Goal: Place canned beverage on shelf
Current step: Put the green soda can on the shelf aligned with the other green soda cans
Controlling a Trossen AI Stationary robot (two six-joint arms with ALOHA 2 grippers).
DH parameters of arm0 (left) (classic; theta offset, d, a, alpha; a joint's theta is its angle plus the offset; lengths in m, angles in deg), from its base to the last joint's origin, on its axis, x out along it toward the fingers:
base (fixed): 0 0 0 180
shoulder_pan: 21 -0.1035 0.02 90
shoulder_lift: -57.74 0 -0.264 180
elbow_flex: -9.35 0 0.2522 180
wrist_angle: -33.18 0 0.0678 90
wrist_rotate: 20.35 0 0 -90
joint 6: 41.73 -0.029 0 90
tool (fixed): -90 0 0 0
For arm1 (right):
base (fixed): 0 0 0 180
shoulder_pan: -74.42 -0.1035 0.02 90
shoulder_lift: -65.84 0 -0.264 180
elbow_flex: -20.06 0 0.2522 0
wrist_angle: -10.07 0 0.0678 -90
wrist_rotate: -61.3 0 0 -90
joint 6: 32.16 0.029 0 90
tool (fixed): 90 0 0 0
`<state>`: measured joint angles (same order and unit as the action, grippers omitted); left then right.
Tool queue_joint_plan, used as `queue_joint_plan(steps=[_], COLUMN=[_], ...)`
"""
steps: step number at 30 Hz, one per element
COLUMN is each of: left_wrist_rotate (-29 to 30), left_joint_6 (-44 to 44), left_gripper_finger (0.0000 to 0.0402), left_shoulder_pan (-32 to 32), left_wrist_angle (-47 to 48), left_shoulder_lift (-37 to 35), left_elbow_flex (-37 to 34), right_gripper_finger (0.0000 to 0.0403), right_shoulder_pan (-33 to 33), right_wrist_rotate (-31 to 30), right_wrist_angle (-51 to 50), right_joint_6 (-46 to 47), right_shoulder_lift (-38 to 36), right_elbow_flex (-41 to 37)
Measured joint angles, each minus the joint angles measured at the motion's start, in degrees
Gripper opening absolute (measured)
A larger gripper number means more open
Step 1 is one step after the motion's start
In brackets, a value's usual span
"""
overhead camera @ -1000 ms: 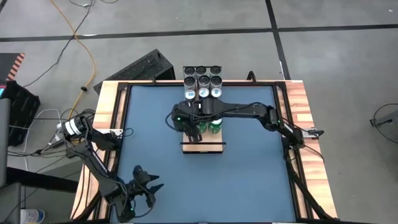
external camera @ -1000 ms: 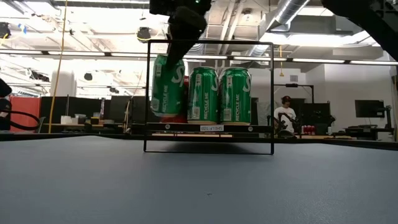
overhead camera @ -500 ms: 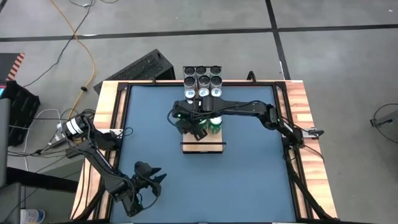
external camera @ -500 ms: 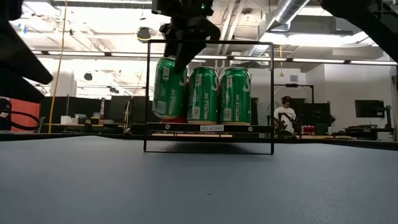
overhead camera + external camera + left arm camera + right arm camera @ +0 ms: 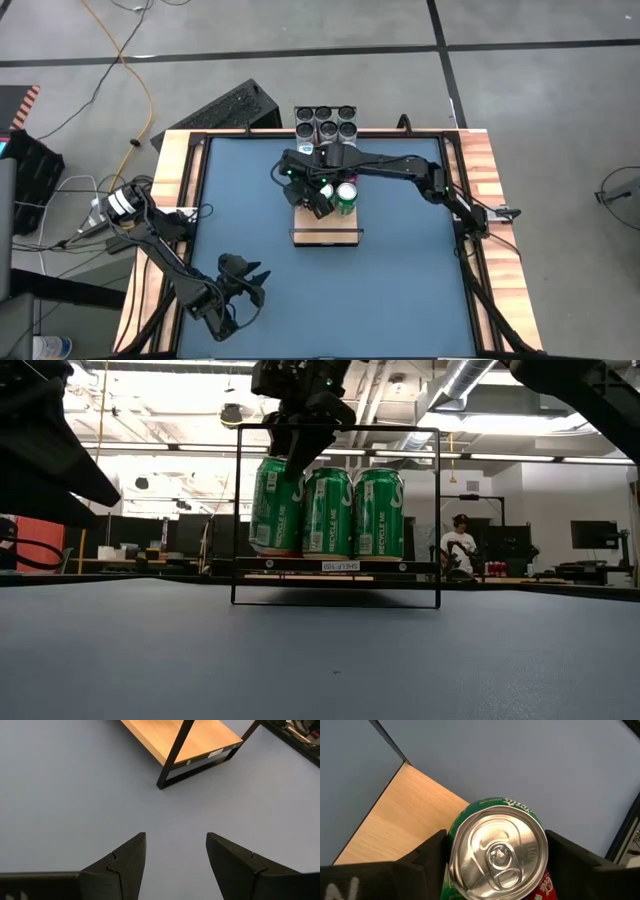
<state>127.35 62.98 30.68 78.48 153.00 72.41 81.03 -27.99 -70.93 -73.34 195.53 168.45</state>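
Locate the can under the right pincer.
Low view: the green can stands upright on the shelf, leftmost of three, with the right pincer above its top.
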Motion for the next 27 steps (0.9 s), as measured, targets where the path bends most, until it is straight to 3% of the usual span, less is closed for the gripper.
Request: queue_joint_plan(steps=[27], left_wrist_rotate=[-1.81], left_joint_6=[0.08], left_gripper_finger=[0.0194], left_shoulder_pan=[0.24], left_wrist_angle=[1.10], left_shoulder_lift=[-0.01], left_elbow_flex=[0.00], right_gripper_finger=[0.0282], right_shoulder_pan=[-0.02], right_wrist_rotate=[2.78], right_wrist_angle=[-0.24], right_joint_6=[-0.88], right_shoulder_lift=[0.00], right_elbow_flex=[-0.02])
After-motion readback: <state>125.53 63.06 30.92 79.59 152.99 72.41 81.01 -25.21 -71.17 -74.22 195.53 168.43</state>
